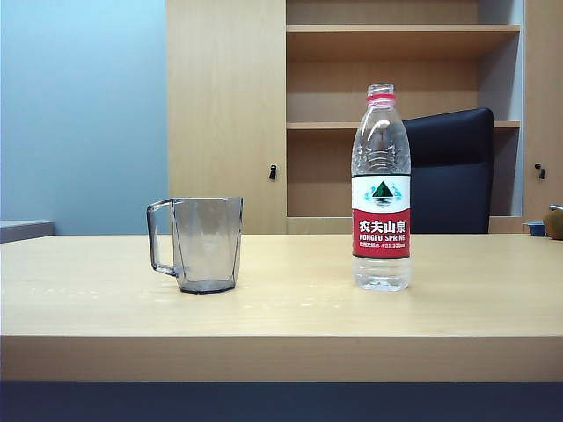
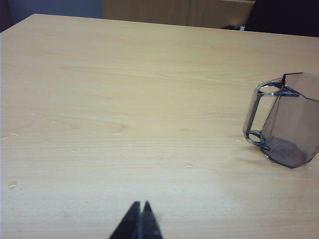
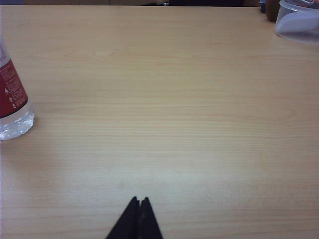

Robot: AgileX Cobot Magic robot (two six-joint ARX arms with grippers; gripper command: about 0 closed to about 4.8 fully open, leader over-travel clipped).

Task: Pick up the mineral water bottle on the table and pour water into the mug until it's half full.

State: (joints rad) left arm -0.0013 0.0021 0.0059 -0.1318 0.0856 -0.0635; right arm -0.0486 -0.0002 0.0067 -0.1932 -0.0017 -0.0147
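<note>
Wood-grain office furniture fills the background: open shelves, cabinet doors and a dark chair back behind the wide light wood-grain surface (image 1: 281, 308).

On that surface the tall clear plastic mineral water bottle (image 1: 381, 189), capless with a pink neck ring and a red-and-white label, stands upright toward the right. Clear water shows in its base below the label; how high it reaches behind the label is hard to tell. Well apart to its left stands the transparent grey-tinted faceted mug (image 1: 207, 243), upright, handle turned away from the bottle, and apparently dry inside.

Neither arm appears in the exterior view. The left tool (image 2: 140, 219) hangs over bare wood with its two dark fingertips pressed together, holding nothing; the mug (image 2: 286, 122) sits off to one side of it. The right tool (image 3: 137, 215) is likewise closed and empty, with the bottle's base (image 3: 12, 107) at the edge of its view. A pale container (image 3: 299, 20) sits at the far corner.

By my reading, no step has begun; the pick-up comes first. The right tool is the nearer to the bottle, so it would need to open, reach across and close around the body, keeping the capless bottle upright until it is over the mug.
</note>
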